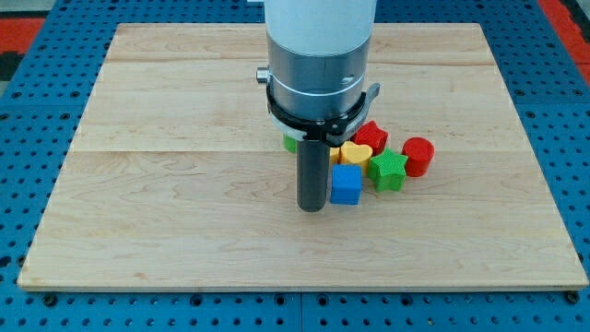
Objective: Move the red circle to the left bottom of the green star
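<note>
- Red in colour and round in section, the red circle [418, 155] is seen on the view's right end of the cluster, right of the worktop's centre and nearer the worktop's right edge than any other block.
- It is set just beside the green star [388, 170], on that star's upper right; whether the two touch cannot be told.
- The wanted place, at the star's lower left, is taken by the blue cube [346, 183], with the yellow heart [356, 152] just above it.
- A second red block [371, 135] is seen behind the heart, and a sliver of another green block [289, 143] shows beside the rod.
- No claw is fitted, so nothing is spread, pressed together or pinched; only a rod is carried.
- My tip [312, 208] is seen on the wooden worktop [184, 203], just left of the blue cube, close to touching it, and well apart from the red circle.
- It is judged that a straight push from here would drive the blue cube into the star and shift the reference itself.
- The circle would likely have to be taken round the star's near side, where a glancing contact could send it off line.
</note>
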Available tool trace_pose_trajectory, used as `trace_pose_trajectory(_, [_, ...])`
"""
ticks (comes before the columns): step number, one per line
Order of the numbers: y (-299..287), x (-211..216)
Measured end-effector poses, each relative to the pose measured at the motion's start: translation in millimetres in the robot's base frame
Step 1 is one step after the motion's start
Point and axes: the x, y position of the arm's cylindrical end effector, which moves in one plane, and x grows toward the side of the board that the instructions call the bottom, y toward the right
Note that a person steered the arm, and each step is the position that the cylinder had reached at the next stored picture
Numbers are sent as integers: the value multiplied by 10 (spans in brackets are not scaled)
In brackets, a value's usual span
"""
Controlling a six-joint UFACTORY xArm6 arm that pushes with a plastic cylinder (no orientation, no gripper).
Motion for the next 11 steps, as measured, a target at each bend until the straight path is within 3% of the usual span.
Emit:
trace_pose_trajectory(1, [81,304])
trace_pose_trajectory(3, [2279,90])
trace_pose_trajectory(4, [2437,-594])
trace_pose_trajectory(5, [2150,-1069])
trace_pose_trajectory(6, [1671,-1073])
trace_pose_trajectory(11, [1130,140])
